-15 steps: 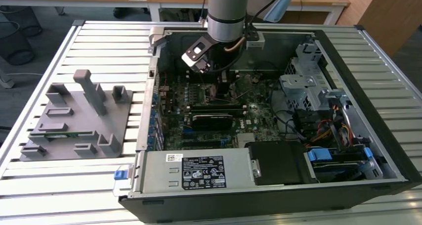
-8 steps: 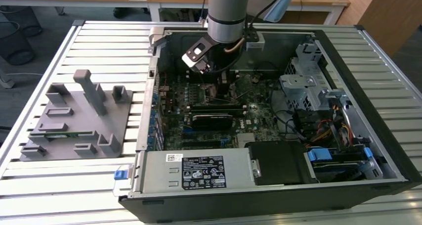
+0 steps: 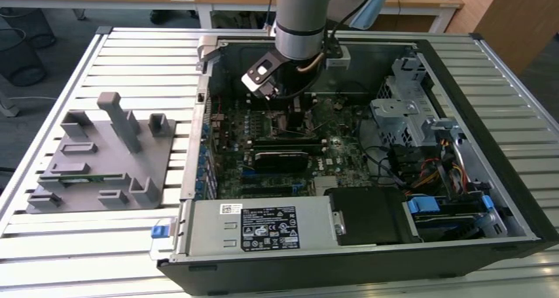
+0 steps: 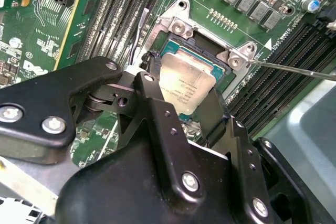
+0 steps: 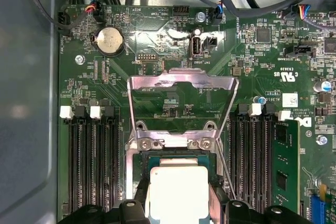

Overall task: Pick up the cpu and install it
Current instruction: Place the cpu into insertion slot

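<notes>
cpu [image 4: 186,80]: thin, stiff, light, probably fragile underneath and slick on top; best taken by two opposite rims. sits low over the socket [image 4: 178,24], load plate [image 5: 181,82] raised, inside the open computer case [image 3: 502,108]. gripper [image 4: 185,92] clamped on its two sides.

Grey arm [image 3: 302,29], black gripper [image 4: 184,92], silver screws [image 4: 190,181]

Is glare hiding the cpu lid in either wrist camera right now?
In the first wrist view the cpu lid is washed out white, with more glare on the board above the socket frame; in the second wrist view the cpu is evenly lit, no glare.
</notes>
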